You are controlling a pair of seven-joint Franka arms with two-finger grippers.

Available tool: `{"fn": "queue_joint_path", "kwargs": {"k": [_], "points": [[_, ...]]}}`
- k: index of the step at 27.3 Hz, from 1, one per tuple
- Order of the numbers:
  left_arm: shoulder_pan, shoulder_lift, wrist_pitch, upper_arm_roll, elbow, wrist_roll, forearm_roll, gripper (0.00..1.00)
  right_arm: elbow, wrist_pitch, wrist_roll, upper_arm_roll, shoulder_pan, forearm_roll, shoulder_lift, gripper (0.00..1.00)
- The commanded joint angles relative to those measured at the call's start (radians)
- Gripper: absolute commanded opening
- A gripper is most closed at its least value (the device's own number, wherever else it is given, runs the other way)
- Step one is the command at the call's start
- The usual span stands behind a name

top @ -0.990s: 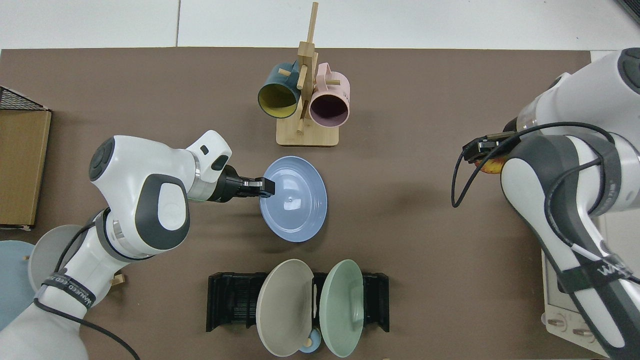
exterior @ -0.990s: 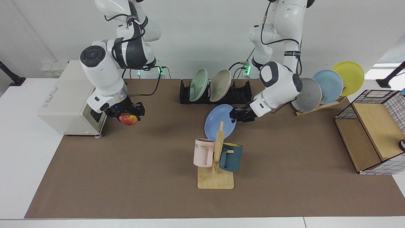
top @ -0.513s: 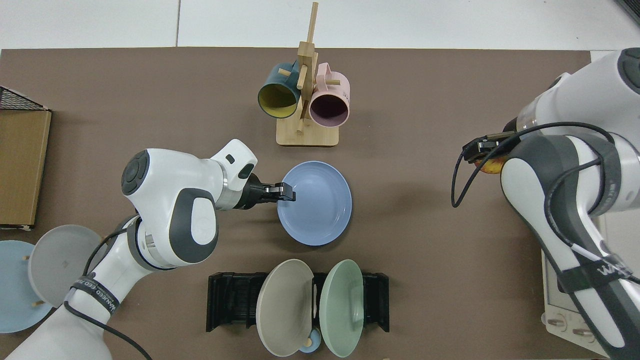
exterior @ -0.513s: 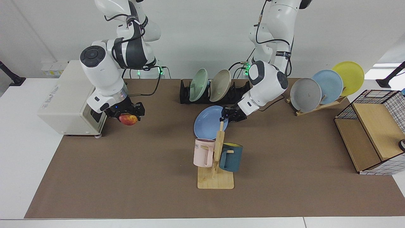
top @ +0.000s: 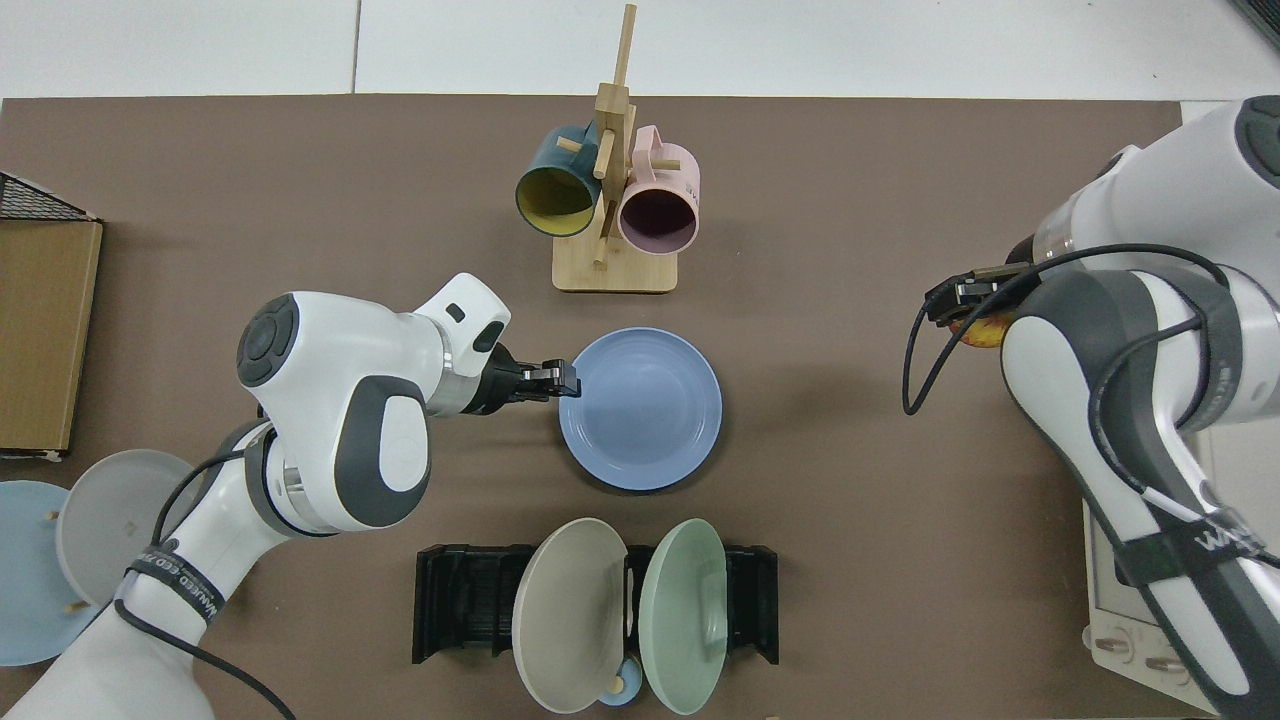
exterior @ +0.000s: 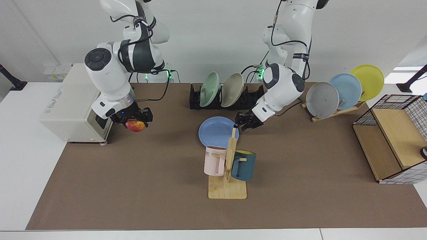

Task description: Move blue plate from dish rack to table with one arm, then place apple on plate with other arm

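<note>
plate [exterior: 215, 131] flat mid-table [exterior: 300, 186] | left gripper [exterior: 241, 122] at rim, grip unclear; release, retreat level | right gripper [exterior: 135, 120] clamped on apple [exterior: 135, 125]; waiting

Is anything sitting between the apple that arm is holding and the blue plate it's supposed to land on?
Nothing visible. The apple hangs in the right tool; bare brown table lies between it and the blue plate. The mug stand stands off to one side.
</note>
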Motion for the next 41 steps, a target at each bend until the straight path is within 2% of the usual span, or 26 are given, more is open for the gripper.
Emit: {"fn": "queue_joint_path", "kwargs": {"k": [1,5,7,9,10,11,18,24,26,29,35,41], "points": [[0.015,-0.093,-0.100,0.025,0.002,-0.081,0.160,0.47,-0.009,-0.006,0.009,0.004,-0.003,0.014,-0.010,0.00],[0.020,-0.146,-0.275,0.070,0.046,-0.101,0.296,0.53,-0.013,-0.003,0.015,0.004,0.016,0.014,-0.010,0.00],[0.020,-0.166,-0.358,0.094,0.082,-0.101,0.346,0.62,-0.013,0.001,0.020,0.004,0.022,0.014,-0.010,0.00],[0.020,-0.179,-0.439,0.113,0.120,-0.099,0.396,0.78,-0.013,0.005,0.032,0.004,0.027,0.014,-0.009,0.00],[0.021,-0.183,-0.473,0.117,0.143,-0.099,0.421,0.91,-0.015,0.006,0.037,0.005,0.034,0.014,-0.007,0.00],[0.021,-0.183,-0.499,0.119,0.163,-0.101,0.447,0.99,-0.015,0.009,0.043,0.007,0.042,0.014,-0.007,0.00],[0.023,-0.183,-0.720,0.120,0.332,-0.099,0.590,0.99,-0.029,0.043,0.096,0.008,0.085,0.014,-0.006,0.00],[0.020,-0.192,-0.815,0.177,0.439,-0.091,0.608,0.99,-0.029,0.063,0.191,0.020,0.148,0.015,0.002,0.00],[0.020,-0.192,-0.842,0.188,0.477,-0.090,0.610,0.99,-0.029,0.087,0.239,0.025,0.171,0.041,0.010,0.00],[0.021,-0.192,-0.868,0.191,0.517,-0.088,0.610,0.99,-0.029,0.123,0.281,0.023,0.206,0.096,0.031,0.00],[0.020,-0.194,-0.868,0.218,0.530,-0.079,0.605,1.00,-0.024,0.230,0.392,0.025,0.303,0.092,0.105,0.00],[0.020,-0.214,-0.866,0.234,0.513,-0.070,0.600,1.00,-0.019,0.262,0.533,0.023,0.418,0.083,0.168,0.00]]}}
